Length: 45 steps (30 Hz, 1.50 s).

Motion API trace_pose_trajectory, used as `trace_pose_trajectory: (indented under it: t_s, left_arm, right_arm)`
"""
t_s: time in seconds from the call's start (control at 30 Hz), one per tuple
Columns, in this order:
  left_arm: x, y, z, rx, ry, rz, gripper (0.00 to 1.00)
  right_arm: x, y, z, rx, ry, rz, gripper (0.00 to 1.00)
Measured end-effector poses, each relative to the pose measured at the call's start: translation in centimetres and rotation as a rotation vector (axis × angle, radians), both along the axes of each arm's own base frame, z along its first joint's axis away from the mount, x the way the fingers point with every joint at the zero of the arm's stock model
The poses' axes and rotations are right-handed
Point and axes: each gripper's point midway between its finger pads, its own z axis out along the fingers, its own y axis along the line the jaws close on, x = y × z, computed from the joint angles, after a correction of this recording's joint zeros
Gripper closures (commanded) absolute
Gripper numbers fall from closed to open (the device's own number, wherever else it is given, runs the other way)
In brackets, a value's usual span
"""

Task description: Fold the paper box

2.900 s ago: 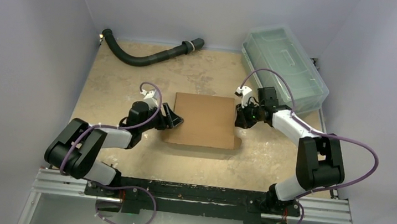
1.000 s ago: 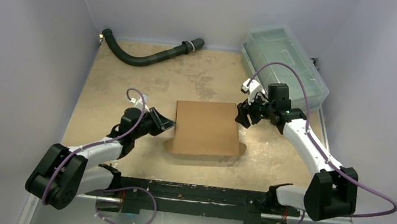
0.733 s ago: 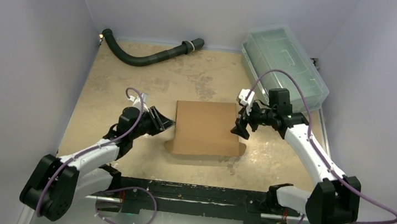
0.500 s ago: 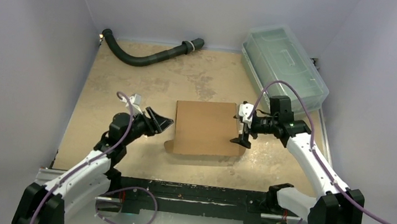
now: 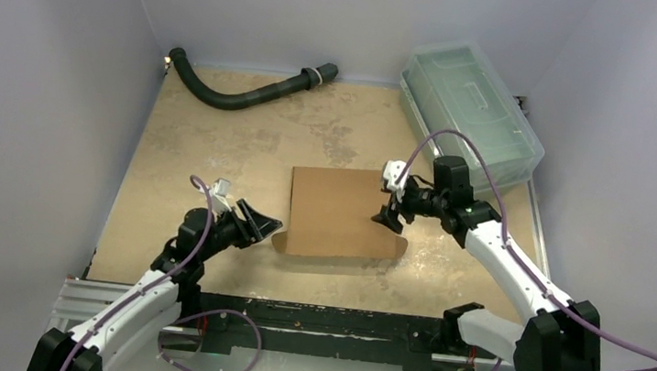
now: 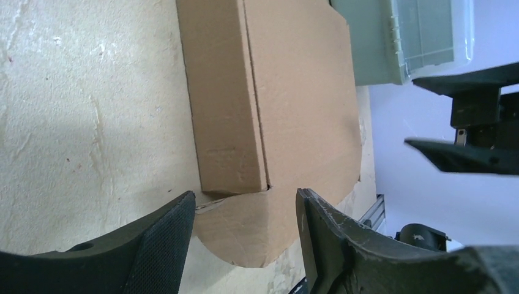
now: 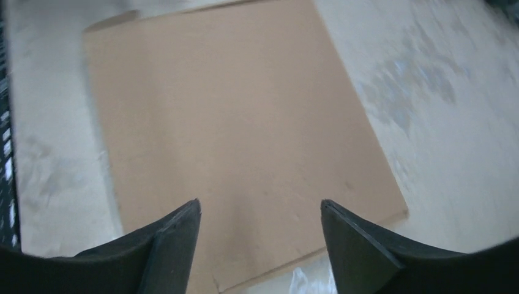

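Left fingers (image 6: 165, 239): spread and empty, with your paper box (image 5: 341, 210) corner just ahead of them.
Right fingers (image 7: 171, 245): wide, empty, over the lid.
Progress: lid looks down; the rounded front flap lies out on the table (image 5: 219, 137), probably yours to tuck.

Softly lit from above, faint shadow along the flat brown cardboard box (image 5: 341, 210). Right-wrist view blurred; left-wrist view sharp.
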Motion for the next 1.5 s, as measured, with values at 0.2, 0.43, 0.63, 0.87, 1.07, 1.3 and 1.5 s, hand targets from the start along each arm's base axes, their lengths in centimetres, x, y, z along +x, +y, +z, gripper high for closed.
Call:
trace_pose_trajectory:
  t_s: [0.2, 0.43, 0.63, 0.87, 1.07, 1.3, 1.5]
  left_arm:
    - [-0.2, 0.1, -0.6, -0.006, 0.021, 0.009, 0.39]
    - [-0.4, 0.8, 1.0, -0.012, -0.012, 0.042, 0.23]
    - [-1.4, 0.5, -0.1, -0.04, 0.058, 0.026, 0.26]
    - [-2.4, 0.2, -0.8, -0.032, 0.098, -0.013, 0.26]
    - [-2.7, -0.2, -0.1, -0.043, 0.096, -0.041, 0.26]
    - [-3.0, -0.5, 0.9, -0.066, 0.058, -0.064, 0.25]
    - [-2.9, -0.9, 2.0, -0.096, 0.019, -0.077, 0.25]
  right_arm:
    - [6.0, -1.5, 0.7, 0.022, 0.061, -0.376, 0.26]
    - [13.8, 0.4, 1.0, 0.059, 0.205, -0.514, 0.24]
    - [13.1, -3.4, -2.0, 0.059, 0.321, -0.656, 0.26]
    - [9.2, -4.5, -1.7, 0.153, 0.341, -0.717, 0.24]
    - [7.8, -4.2, -4.1, 0.215, 0.483, -0.799, 0.22]
    - [7.7, -3.6, -5.8, 0.281, 0.608, -0.872, 0.25]
    - [7.3, -2.9, -7.2, 0.319, 0.698, -0.882, 0.33]
